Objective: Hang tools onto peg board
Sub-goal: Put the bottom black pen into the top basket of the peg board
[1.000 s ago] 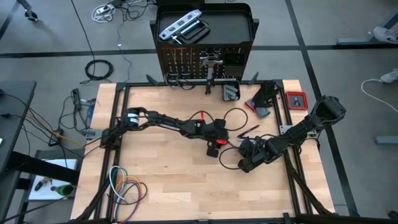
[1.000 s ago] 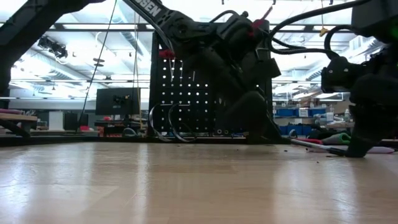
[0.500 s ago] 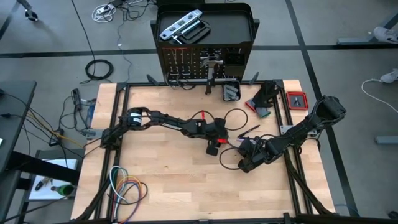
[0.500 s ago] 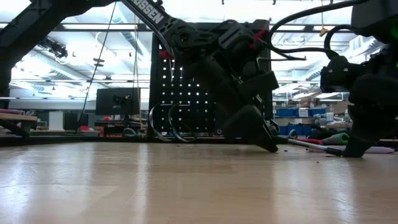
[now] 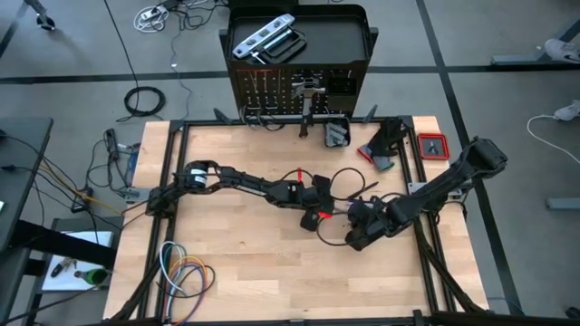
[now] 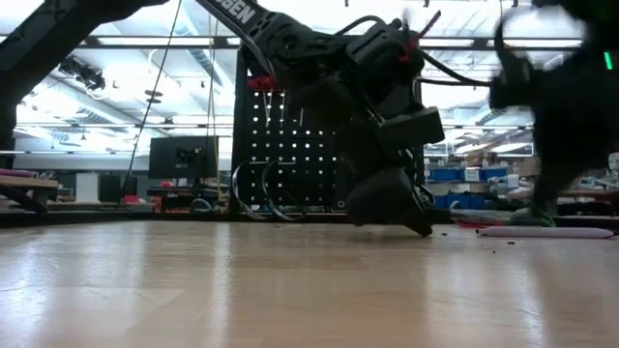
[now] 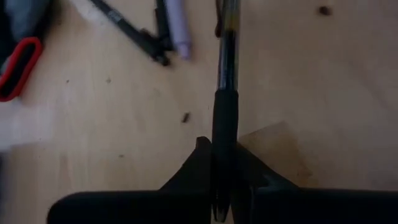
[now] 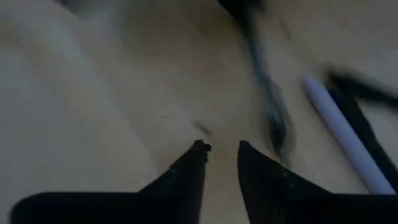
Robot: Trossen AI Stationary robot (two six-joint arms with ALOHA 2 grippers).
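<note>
Our left gripper (image 7: 222, 171) clamps a dark thin pen (image 7: 225, 93) on the tabletop (image 5: 245, 272), shaft running straight ahead between our fingers. Beside it, our right gripper (image 8: 221, 155) hovers narrowly parted and empty. Far back stands the peg board (image 5: 290, 95).

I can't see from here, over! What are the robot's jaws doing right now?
Left gripper shut on dark thin pen, low on the table. Right gripper beside it, jaws open, empty. Peg board at far edge. Nothing seen in between.
</note>
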